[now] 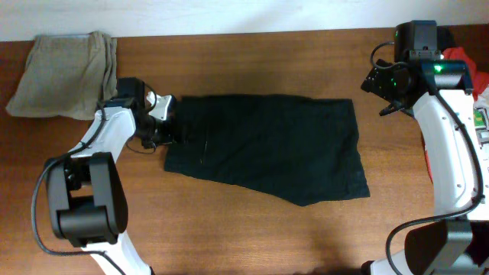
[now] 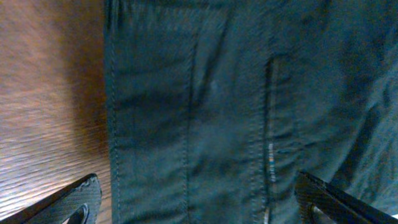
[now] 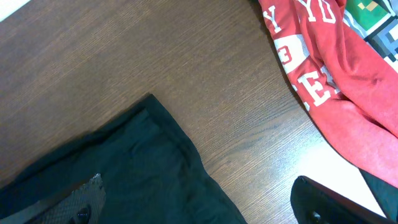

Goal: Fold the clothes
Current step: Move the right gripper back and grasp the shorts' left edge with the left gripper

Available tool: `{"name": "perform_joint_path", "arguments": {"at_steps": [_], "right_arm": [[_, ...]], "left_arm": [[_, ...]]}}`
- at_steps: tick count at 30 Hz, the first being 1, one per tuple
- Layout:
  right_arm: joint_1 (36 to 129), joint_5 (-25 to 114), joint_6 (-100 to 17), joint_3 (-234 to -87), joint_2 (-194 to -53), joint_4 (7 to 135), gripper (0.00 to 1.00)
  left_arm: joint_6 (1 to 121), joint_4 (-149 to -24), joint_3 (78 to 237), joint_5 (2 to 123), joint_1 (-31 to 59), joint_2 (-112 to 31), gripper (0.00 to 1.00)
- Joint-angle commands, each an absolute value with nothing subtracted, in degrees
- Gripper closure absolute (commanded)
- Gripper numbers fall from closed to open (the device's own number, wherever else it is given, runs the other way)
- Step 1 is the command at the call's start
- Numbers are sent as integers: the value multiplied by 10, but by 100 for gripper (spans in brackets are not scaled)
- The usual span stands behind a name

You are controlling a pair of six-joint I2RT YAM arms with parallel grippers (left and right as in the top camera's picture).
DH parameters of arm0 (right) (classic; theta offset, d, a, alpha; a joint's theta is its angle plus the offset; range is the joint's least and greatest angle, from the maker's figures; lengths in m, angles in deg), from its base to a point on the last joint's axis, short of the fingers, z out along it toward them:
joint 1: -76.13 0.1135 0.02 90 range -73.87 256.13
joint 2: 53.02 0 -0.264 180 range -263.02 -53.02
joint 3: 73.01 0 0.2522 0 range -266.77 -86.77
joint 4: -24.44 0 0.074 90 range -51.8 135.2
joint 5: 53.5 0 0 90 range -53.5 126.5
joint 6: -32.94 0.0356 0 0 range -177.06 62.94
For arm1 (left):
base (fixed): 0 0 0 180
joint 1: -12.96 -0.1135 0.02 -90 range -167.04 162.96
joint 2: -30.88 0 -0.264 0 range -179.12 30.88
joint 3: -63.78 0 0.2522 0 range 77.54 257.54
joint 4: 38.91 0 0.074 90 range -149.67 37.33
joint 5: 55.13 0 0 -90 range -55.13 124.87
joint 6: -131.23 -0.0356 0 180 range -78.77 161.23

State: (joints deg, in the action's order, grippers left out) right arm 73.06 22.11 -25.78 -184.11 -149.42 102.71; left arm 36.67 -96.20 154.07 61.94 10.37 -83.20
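Observation:
A dark green pair of shorts [image 1: 267, 145] lies flat on the wooden table [image 1: 252, 237]. My left gripper [image 1: 163, 122] hovers over its left waistband edge, jaws open and empty; in the left wrist view [image 2: 196, 202] the fingers straddle the stitched fabric [image 2: 217, 112]. My right gripper [image 1: 387, 92] is open and empty, above the table just right of the shorts' upper right corner [image 3: 149, 174]; both its fingertips show in the right wrist view [image 3: 199, 202].
A folded tan garment [image 1: 65, 72] lies at the back left corner. A red garment with white letters [image 3: 323, 68] and other clothes lie at the right edge [image 1: 462, 57].

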Motion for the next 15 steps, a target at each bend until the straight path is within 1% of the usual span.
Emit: {"name": "perform_joint_path", "arguments": {"at_steps": [1, 7, 8, 9, 10, 11, 13, 14, 15], "right_arm": [[730, 204, -253, -1845, -1498, 1028, 1], [730, 204, -253, -1845, -1498, 1028, 1], [730, 204, -253, -1845, -1498, 1028, 1], [730, 204, -253, -1845, -1498, 1028, 1], [730, 204, -253, -1845, -1498, 1028, 1], [730, 204, -253, -1845, -1498, 1028, 1], [730, 204, -253, -1845, -1498, 1028, 1], [730, 204, -253, -1845, -1498, 1028, 1], [730, 204, -253, -1845, -1498, 1028, 1]], "left_arm": [[346, -965, 1549, 634, 104, -865, 1], [335, -963, 1546, 630, 104, -875, 1], [335, -963, 1544, 630, 105, -875, 4], [335, -963, 1542, 631, 106, -877, 11], [336, -963, 1539, 634, 107, -879, 23], [335, -962, 1536, 636, 108, -882, 27], [336, -963, 1530, 637, 111, -893, 40], [336, -963, 1529, 638, 113, -900, 49], [336, -964, 1529, 638, 114, -906, 62]]}}
